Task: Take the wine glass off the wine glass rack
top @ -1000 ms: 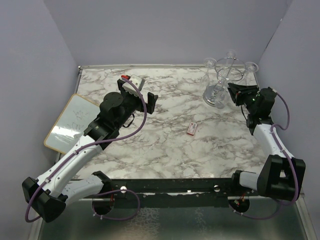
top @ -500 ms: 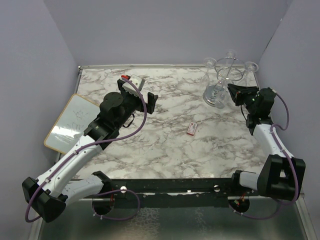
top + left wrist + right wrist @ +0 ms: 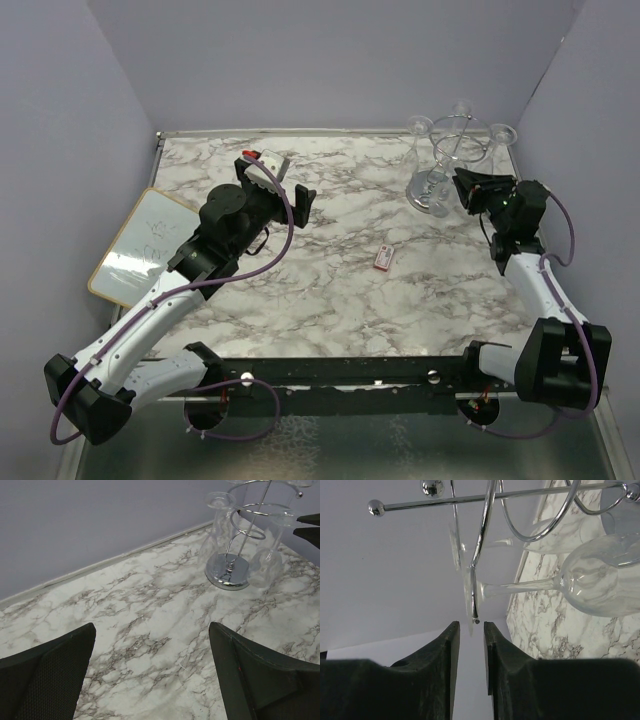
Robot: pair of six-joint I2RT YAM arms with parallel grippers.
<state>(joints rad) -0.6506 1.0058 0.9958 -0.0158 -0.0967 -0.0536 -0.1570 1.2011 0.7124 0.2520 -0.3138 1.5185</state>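
Observation:
The wine glass rack (image 3: pixel 447 150), a silver wire stand on a round base (image 3: pixel 228 572), stands at the table's back right with clear wine glasses hanging upside down from its ring. In the right wrist view one wine glass (image 3: pixel 592 586) hangs on the rack wire (image 3: pixel 487 525), and its foot (image 3: pixel 468 597) lies just beyond my right gripper (image 3: pixel 471 625). The jaws there are a narrow gap apart with nothing between them. My right gripper (image 3: pixel 463 186) sits right beside the rack. My left gripper (image 3: pixel 300 200) hovers wide open over mid-table, far left of the rack (image 3: pixel 250 515).
A small white and red packet (image 3: pixel 383 258) lies on the marble top between the arms. A whiteboard (image 3: pixel 140 245) leans off the table's left edge. Purple walls close in behind and right of the rack.
My right gripper has edged slightly left toward the rack, and its jaws parted a little. The left arm has not moved.

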